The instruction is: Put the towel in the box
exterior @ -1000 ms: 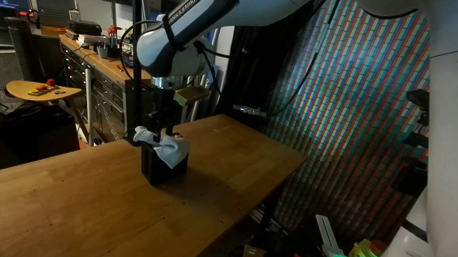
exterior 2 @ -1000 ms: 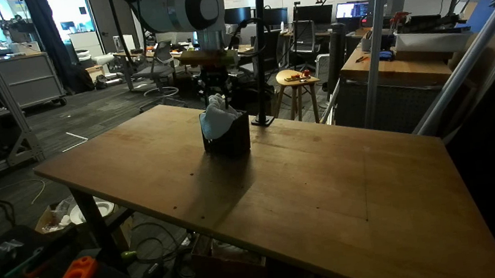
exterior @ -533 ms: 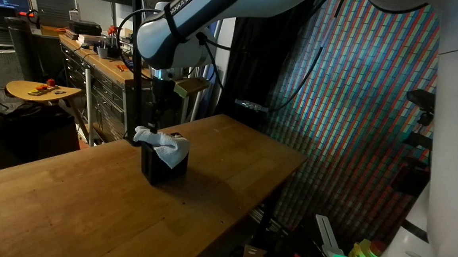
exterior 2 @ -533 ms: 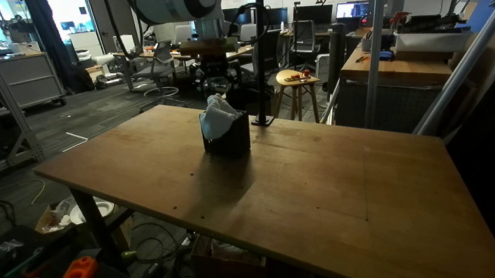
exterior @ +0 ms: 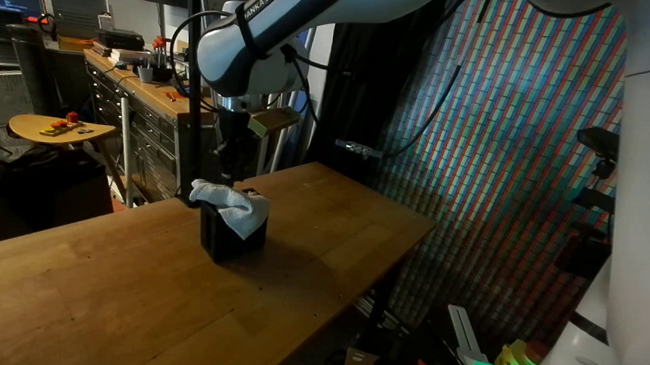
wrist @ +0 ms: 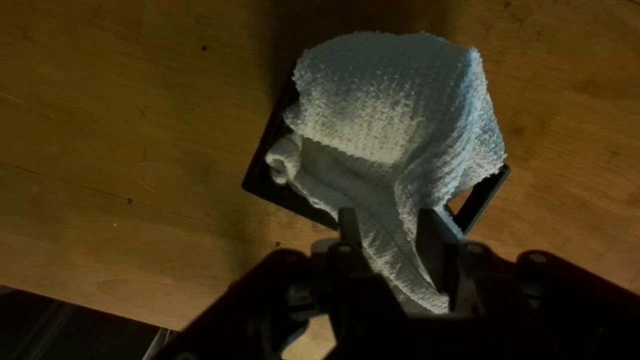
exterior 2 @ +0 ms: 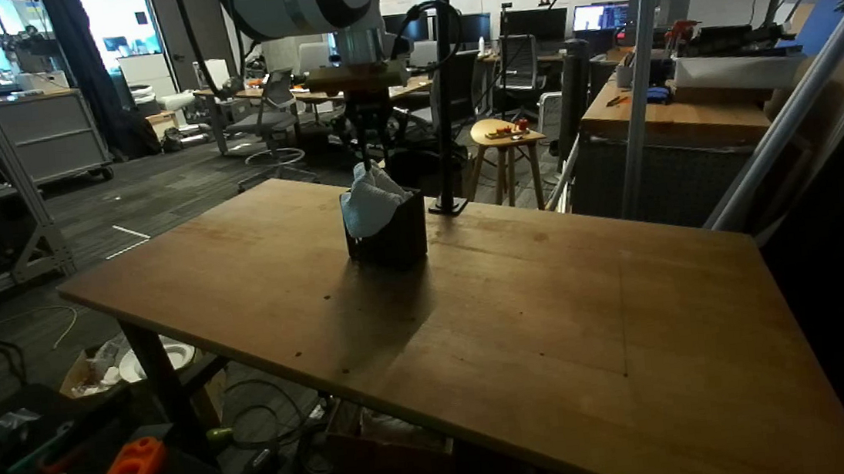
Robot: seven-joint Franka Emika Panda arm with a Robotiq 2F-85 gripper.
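The light blue-white towel (exterior: 244, 214) lies bunched in the mouth of the small black box (exterior: 229, 247). Part of it hangs over one wall and a corner sticks up above the rim, as in an exterior view (exterior 2: 371, 207). The box (exterior 2: 402, 235) stands upright on the table. My gripper (exterior: 228, 178) is just above the towel, pointing down; it also shows in an exterior view (exterior 2: 376, 162). In the wrist view the fingers (wrist: 388, 215) are apart, with the towel (wrist: 380, 95) seen below and between them. I cannot tell whether they touch it. The box rim (wrist: 482, 197) is partly covered.
The wooden table (exterior 2: 551, 286) carries the box. A black upright pole (exterior 2: 448, 110) with a base plate stands at the table edge close to the box and arm. A stool (exterior 2: 493, 133) with small toys and a workbench (exterior: 149, 95) stand beyond the table.
My gripper has risen from among the towel's folds to just above it. The fingers stand closer together than half a second ago. The towel and the box have stayed in place.
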